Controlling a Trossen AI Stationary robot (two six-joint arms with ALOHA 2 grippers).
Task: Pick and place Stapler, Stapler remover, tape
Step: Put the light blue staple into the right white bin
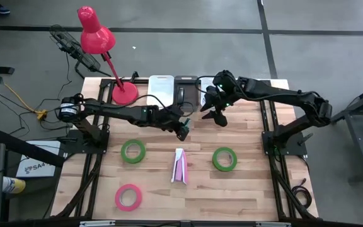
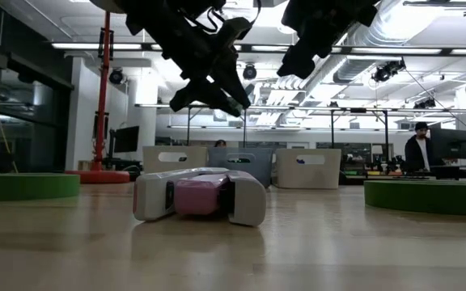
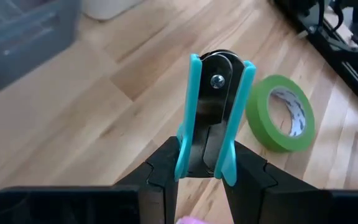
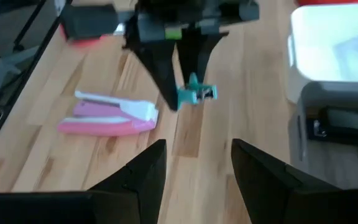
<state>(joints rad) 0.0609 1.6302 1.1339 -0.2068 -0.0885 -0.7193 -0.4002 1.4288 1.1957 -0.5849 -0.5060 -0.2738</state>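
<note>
Left gripper (image 3: 205,171): clamped on the teal staple remover (image 3: 215,112), which is held up off the table (image 1: 244,189); in the high view it is seen at mid-table, just behind the stapler.
Left arm pose: stretched from the left edge across toward the centre, wrist tipped downward.
Staple remover axis: gripped at one end, the long axis carried straight on from the fingers, the riveted end pointed away from the wrist.
Right gripper (image 4: 194,165): fingers parted, nothing seen between them; raised over the back of the table near the bins (image 1: 174,88).
Right arm pose: reached in from the right edge, folded at the elbow.
Stapler (image 1: 179,166): pink and white, laid flat at mid-table, long axis run front to back.
Tape: green roll (image 1: 133,151) left of the stapler, green roll (image 1: 224,159) right of it, pink roll (image 1: 128,197) near the front left; all laid flat.
</note>
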